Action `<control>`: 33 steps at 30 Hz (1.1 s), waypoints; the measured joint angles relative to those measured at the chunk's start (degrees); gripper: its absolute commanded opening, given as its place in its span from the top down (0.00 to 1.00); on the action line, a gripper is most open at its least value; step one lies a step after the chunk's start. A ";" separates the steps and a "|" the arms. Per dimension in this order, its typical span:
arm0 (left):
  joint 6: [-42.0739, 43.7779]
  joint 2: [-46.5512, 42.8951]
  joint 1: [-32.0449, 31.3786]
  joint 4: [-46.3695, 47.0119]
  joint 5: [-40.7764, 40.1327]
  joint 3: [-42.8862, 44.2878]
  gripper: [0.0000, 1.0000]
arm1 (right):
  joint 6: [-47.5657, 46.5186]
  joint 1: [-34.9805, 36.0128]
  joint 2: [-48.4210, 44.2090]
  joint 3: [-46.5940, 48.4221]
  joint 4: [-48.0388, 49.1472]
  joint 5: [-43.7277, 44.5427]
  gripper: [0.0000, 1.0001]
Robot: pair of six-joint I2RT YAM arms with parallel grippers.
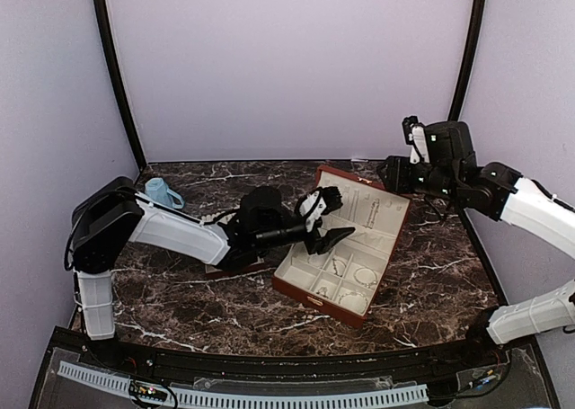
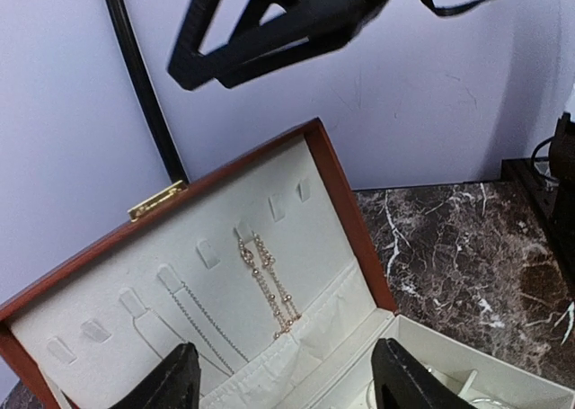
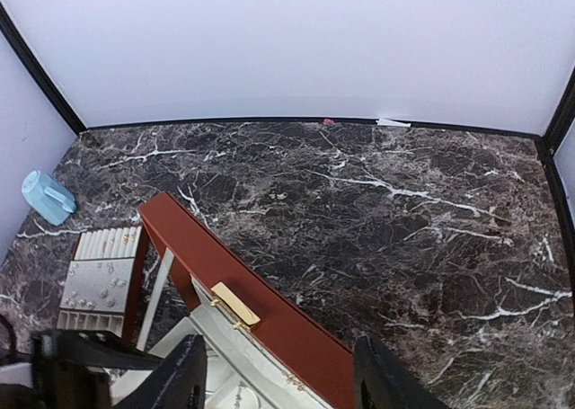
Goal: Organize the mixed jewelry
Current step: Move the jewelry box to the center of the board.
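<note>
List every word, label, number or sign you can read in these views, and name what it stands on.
None: no view shows any readable text.
The jewelry box, its brass clasp and the blue cup carry no visible lettering.

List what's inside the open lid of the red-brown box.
A gold beaded chain and a thin silver chain hang on the cream lining. The gathered pocket below hides its contents.
</note>
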 measured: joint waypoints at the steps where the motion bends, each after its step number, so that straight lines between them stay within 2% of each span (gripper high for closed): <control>1: -0.81 -1.31 0.04 0.24 -0.52 -1.05 0.29 | -0.22 -0.39 -0.13 -0.42 0.04 -0.17 0.37; 6: -6.91 -6.75 1.14 0.61 -2.47 -6.03 0.23 | -1.03 -2.47 -1.81 -3.06 0.11 -1.77 0.30; 8: -10.01 -8.22 2.08 0.26 -3.08 -7.39 0.22 | -1.75 -2.78 -2.49 -4.15 0.48 -2.78 0.21; 12: -16.48 -9.27 3.98 -2.36 -4.15 -7.63 0.20 | -4.90 -2.89 -3.17 -7.10 1.36 -5.07 0.15; 21: -28.13 -9.29 7.50 -12.20 -7.74 -6.29 0.18 | -10.88 -3.02 -3.13 -12.57 7.89 -4.63 0.12; 25: -29.66 -9.29 7.56 -13.66 -9.07 -5.75 0.18 | -11.76 -3.17 -1.38 -12.59 9.42 -1.90 0.11; 33: -30.27 -9.29 7.56 -16.31 -11.54 -5.75 0.18 | -11.28 -3.15 -2.97 -12.13 7.13 -2.25 0.09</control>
